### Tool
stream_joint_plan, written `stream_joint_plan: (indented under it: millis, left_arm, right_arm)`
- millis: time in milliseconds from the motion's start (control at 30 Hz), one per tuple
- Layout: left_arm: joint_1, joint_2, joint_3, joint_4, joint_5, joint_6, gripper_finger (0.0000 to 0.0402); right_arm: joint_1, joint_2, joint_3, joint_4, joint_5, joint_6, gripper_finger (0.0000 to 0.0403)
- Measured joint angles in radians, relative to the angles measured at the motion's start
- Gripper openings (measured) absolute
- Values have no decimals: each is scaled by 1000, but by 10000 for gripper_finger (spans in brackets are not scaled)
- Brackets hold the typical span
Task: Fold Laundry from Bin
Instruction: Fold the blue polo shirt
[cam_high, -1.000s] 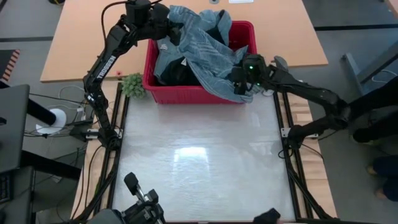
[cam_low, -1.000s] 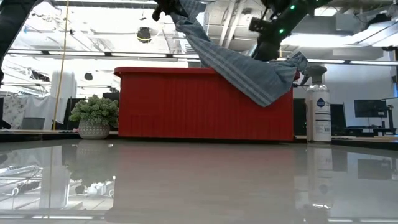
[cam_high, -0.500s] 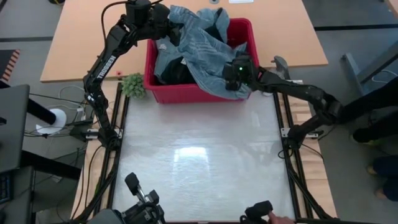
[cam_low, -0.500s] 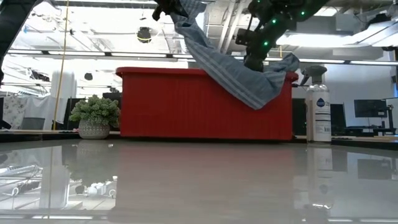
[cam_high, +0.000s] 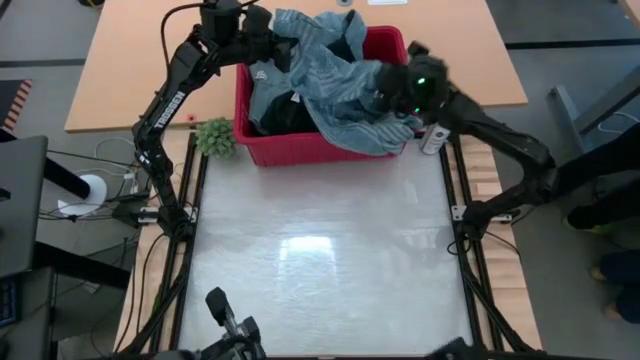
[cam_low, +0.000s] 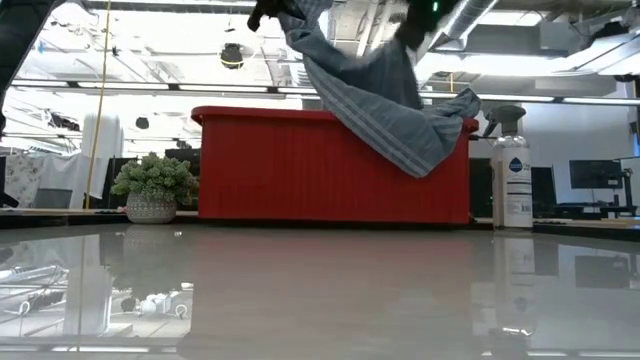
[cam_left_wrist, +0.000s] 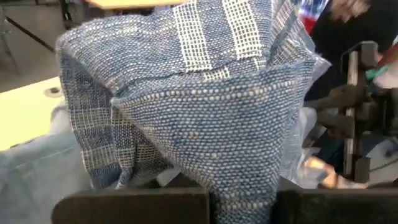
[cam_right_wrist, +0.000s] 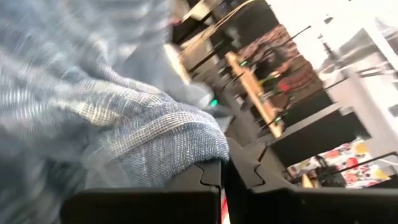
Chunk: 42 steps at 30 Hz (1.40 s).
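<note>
High view: the blue-grey striped shirt (cam_high: 335, 90) is seen stretched over the red bin (cam_high: 262, 148), held up above its far left corner by the left gripper (cam_high: 262, 48) and near its right end by the right gripper (cam_high: 398, 100). Left wrist view: a bunched fold of the shirt (cam_left_wrist: 205, 124) is pinched between the pressed fingers. Right wrist view: the fingers (cam_right_wrist: 205, 180) are seen pressed together on a fold of the cloth. Below them, the shirt's tail (cam_low: 425, 140) drapes over the bin's front rim, beside a spray bottle (cam_low: 512, 170).

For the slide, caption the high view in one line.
Both grippers, left and right, lift a blue-grey white-striped shirt from the bright red plastic bin.
</note>
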Motion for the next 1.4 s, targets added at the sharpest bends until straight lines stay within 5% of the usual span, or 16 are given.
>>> stream_joint_plan:
  millis: [600,900,1200,1400]
  left_arm:
    - [-264,-154,0,263,16,-175,0]
    - [-549,-156,0,259,-68,-189,0]
    - [-857,-124,0,305,-260,-213,0]
    - [-987,-73,0,495,-232,-210,0]
  right_arm:
    - [277,-2,597,-124,173,-159,23]
    - [593,-1,684,-90,266,-259,23]
    - [966,0,697,53,332,-437,23]
    - [1197,6,698,154,331,-540,23]
